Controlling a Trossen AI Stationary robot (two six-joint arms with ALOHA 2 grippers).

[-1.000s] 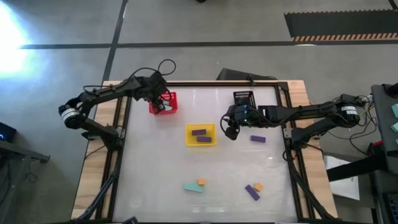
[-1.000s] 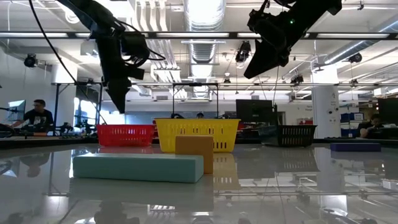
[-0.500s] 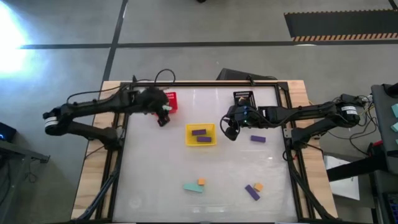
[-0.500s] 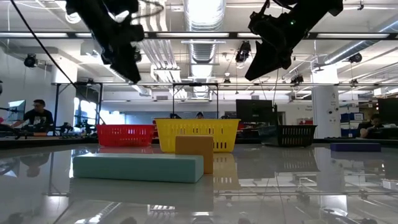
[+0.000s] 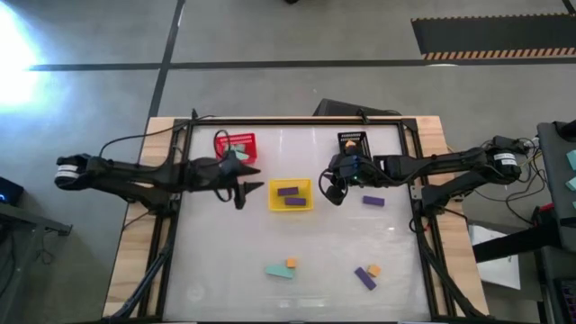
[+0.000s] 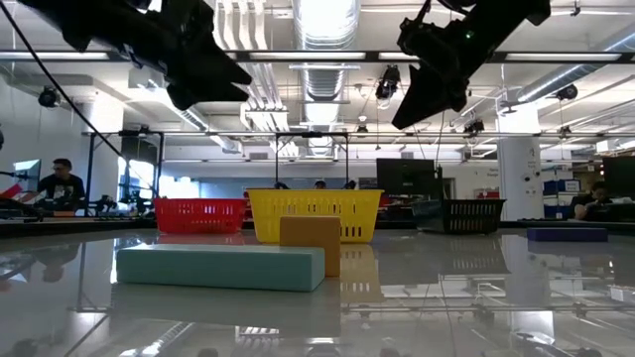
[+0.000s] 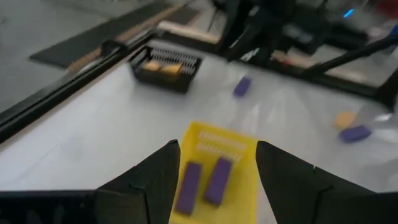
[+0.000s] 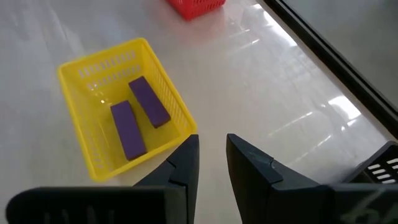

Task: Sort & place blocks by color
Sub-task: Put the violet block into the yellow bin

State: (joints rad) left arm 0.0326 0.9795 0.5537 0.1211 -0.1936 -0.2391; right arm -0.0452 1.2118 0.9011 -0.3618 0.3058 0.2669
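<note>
The yellow basket (image 5: pixel 291 194) stands near the middle of the worktop (image 5: pixel 306 243) and holds two purple bars (image 8: pixel 138 116) lying side by side. The left pincer (image 5: pixel 249 186) hangs just beside this basket, on the side of the red basket (image 5: pixel 236 144), with its fingers (image 7: pixel 152 180) spread apart and empty. The right pincer (image 5: pixel 333 192) is at the other side of the yellow basket, near the black basket (image 5: pixel 354 142); its fingers (image 8: pixel 185 163) are almost together and hold nothing. One purple block (image 5: pixel 373 201) lies beyond the right pincer. Toward the front edge, away from the yellow basket, lie a teal block (image 5: pixel 278 271) touching an orange block (image 5: pixel 292 263), and a purple bar (image 5: pixel 364 278) beside another orange block (image 5: pixel 374 269).
</note>
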